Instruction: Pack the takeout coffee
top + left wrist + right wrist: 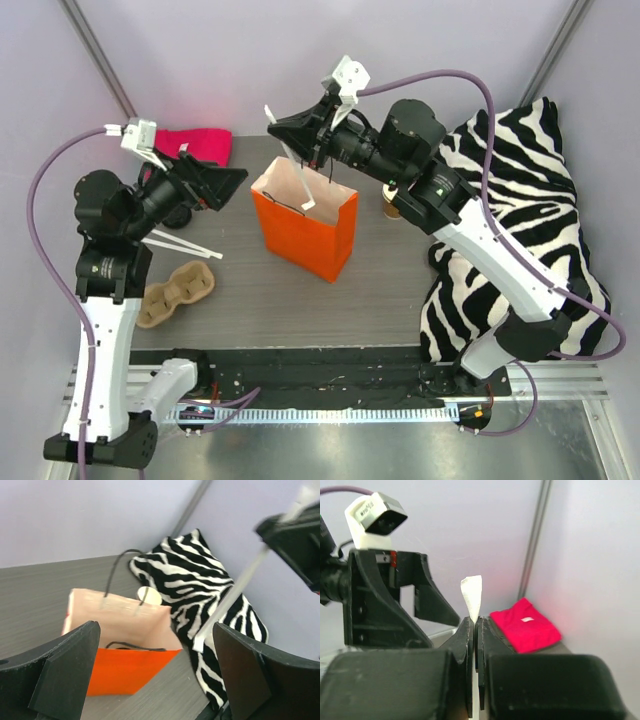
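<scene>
Top external: brown takeout coffee [391,208] peeks from under right arm.

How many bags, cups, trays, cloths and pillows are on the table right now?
Bag: 1, orange
Cup: 1, brown, mostly hidden
Tray: 1, brown
Cloth: 1, pink
Pillow: 1, zebra print
Total: 5

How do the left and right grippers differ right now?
The left gripper is open and empty; the right gripper is shut on a white strip. The left gripper faces the bag; the right gripper faces the pink cloth. Both are black, with two fingers.
</scene>
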